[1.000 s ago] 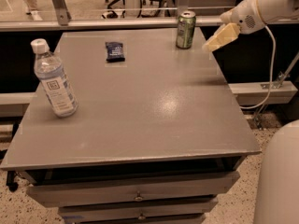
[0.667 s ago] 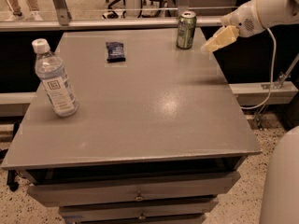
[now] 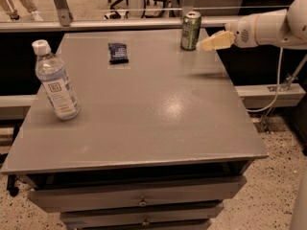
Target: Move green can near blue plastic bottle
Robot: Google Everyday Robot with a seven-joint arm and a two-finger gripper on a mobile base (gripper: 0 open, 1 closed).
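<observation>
Camera view: the gripper (image 3: 204, 44), whose state I cannot tell, sits just right of the can (image 3: 191, 30) and should take it squarely mid-body, upright, toward the bottle (image 3: 55, 83).

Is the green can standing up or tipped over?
Standing up. The small green metal can rests on its base, silver top upward, on the grey table. The robot's hand is beside it.

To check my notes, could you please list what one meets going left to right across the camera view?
blue plastic bottle, dark blue packet, green can, then the hand just right of the can.
</observation>
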